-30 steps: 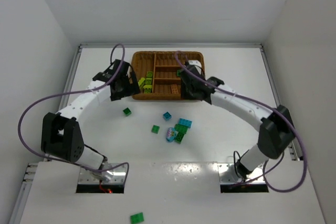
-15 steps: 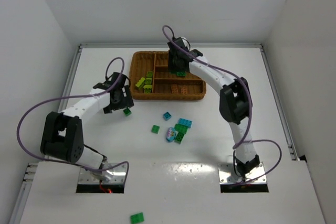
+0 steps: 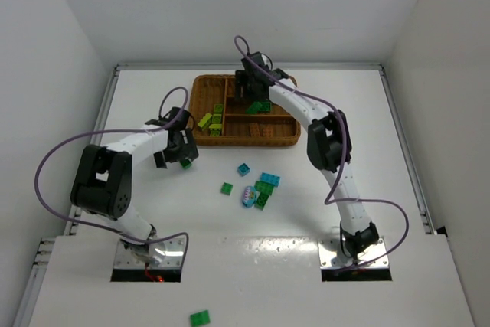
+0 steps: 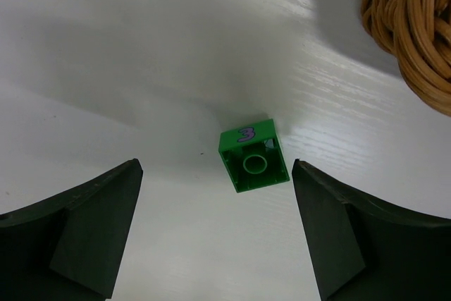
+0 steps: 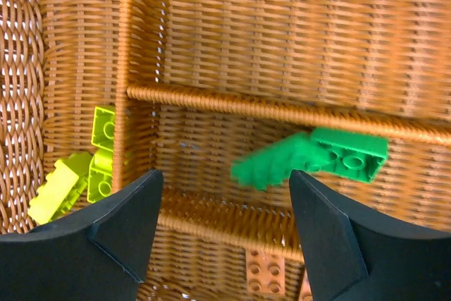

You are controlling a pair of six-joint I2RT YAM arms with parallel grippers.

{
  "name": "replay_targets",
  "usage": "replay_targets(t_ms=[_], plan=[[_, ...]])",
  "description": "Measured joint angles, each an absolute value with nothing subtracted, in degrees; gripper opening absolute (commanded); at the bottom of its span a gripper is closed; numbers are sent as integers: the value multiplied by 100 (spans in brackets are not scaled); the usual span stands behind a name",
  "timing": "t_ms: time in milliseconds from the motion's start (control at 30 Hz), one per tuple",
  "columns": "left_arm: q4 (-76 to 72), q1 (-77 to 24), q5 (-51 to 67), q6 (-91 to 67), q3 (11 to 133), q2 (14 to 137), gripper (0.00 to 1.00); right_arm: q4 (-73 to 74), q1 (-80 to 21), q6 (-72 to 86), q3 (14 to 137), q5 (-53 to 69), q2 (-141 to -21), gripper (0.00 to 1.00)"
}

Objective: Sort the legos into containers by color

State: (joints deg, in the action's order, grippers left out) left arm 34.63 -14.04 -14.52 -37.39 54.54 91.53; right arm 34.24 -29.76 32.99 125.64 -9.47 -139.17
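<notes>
the left pincer (image 4: 215,168) hangs low over the bench (image 4: 141,47) with its fingers spread wide. the numbered green brick (image 4: 254,165), marked with a purple 3, lies on the bench between them, off-centre and clear of both. a corner of the wicker tray (image 4: 416,26) shows just beyond it. the right pincer (image 5: 222,174) is over the tray, its fingers also spread and pinching nothing. below the gap, in the middle long section, lie two dark green bricks (image 5: 350,153), one sharp, the other so smeared by blur that its outline is hard to read. in the narrow side section the right wrist view shows three lime bricks (image 5: 104,130). the near long section holds one orange-brown brick (image 5: 266,273), with a second cut off at the frame's edge. in the top view, loose on the bench besides the numbered one, are one teal brick (image 3: 243,168), one lone green brick (image 3: 227,188) and a tight cluster (image 3: 265,188) of teal and green bricks. a pale purple-marked piece lies against the cluster, which is too packed to count surely. one stray green brick (image 3: 200,317) lies on the near ledge in front of the arm bases. the right arm covers part of the far long section in the top view.
</notes>
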Motion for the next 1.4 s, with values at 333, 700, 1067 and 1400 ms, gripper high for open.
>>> replay_targets(t_ms=[333, 700, 1067, 1400], plan=[[3199, -1404, -1481, -4268, 5548, 9642, 78, 2932, -2976, 3304, 9843, -1190, -11509, 73], [3061, -1457, -1288, -4545, 5570, 9644, 23, 2714, -2965, 3301, 8525, -1686, -9974, 73], [3426, -2265, -1015, -4372, 7972, 9480, 23, 3013, -2729, 3459, 6108, -1896, -8095, 73], [3393, -2486, -720, -4252, 10853, 12383, 24, 3734, -2799, 4130, 4401, -1391, -6657, 73]])
